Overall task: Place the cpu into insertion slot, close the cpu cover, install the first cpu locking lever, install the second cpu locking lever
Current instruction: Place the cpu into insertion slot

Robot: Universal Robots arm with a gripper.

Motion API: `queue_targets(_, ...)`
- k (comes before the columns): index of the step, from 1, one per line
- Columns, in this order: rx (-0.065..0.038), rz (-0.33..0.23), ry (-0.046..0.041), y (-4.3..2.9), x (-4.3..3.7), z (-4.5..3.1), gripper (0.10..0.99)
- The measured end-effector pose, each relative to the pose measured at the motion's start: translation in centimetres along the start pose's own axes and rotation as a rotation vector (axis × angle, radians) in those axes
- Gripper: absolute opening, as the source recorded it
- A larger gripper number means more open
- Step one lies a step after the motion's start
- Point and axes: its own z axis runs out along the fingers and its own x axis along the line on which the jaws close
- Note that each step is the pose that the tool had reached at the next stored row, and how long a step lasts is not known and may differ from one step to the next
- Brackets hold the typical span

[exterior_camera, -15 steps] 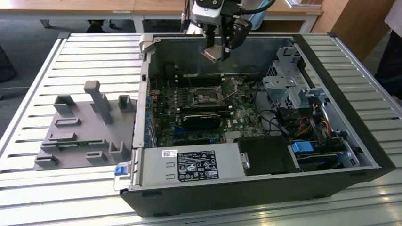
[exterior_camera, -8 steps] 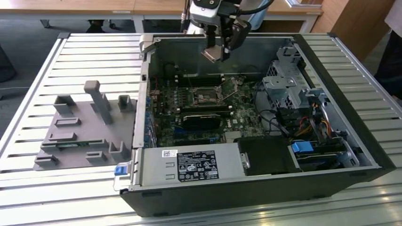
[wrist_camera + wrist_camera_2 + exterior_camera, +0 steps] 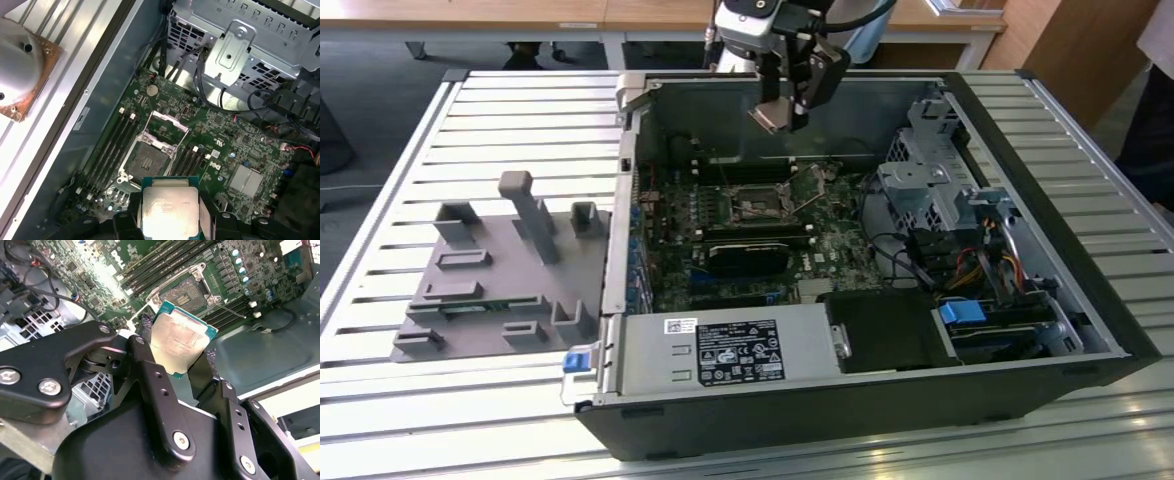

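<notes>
The tool [image 3: 177, 346] grips the cpu [image 3: 184, 337] by 2 opposite edges, holding it in the air above the motherboard [image 3: 235, 145] of an open computer case [image 3: 854, 420] on a slatted desk [image 3: 480, 100]. Below, the insertion slot [image 3: 148, 160] lies bare, with the cpu cover [image 3: 167, 126] swung open.

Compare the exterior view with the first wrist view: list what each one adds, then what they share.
Exterior view: the grey holder block on the slatted table, beside the computer case. First wrist view: the robot arm's round metal base on a brown plate, and a coin battery. Shared: the gripper shut on the chip, and the uncovered socket.
</notes>
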Motion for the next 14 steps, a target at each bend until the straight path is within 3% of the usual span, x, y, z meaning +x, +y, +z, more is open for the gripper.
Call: queue_targets(14, 0.002, 0.134, -0.0143, -0.01, 0.00, 0.13, 0.541)
